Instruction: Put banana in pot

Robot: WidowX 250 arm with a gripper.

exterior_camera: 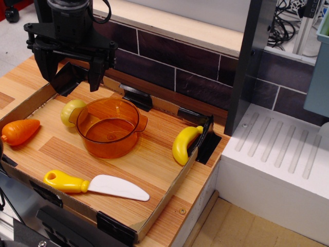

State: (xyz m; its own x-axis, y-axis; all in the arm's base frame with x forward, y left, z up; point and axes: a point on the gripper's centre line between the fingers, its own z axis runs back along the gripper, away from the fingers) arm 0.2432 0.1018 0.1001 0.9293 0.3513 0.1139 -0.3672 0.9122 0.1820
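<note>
A single camera looks down at an angle from above the near right of the wooden tray (154, 170), fairly close. It faces the far tiled wall (195, 67), with the arm's gripper (72, 77) at upper left and a white drainboard (282, 154) at right.

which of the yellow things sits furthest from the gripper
The banana, leaning at the tray's right edge; the pale round fruit and yellow-handled knife lie nearer the gripper.

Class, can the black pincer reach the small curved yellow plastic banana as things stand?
Probably yes: the banana lies uncovered against the tray's right wall, and the pincer hangs open above. The wall may crowd one finger.
</note>
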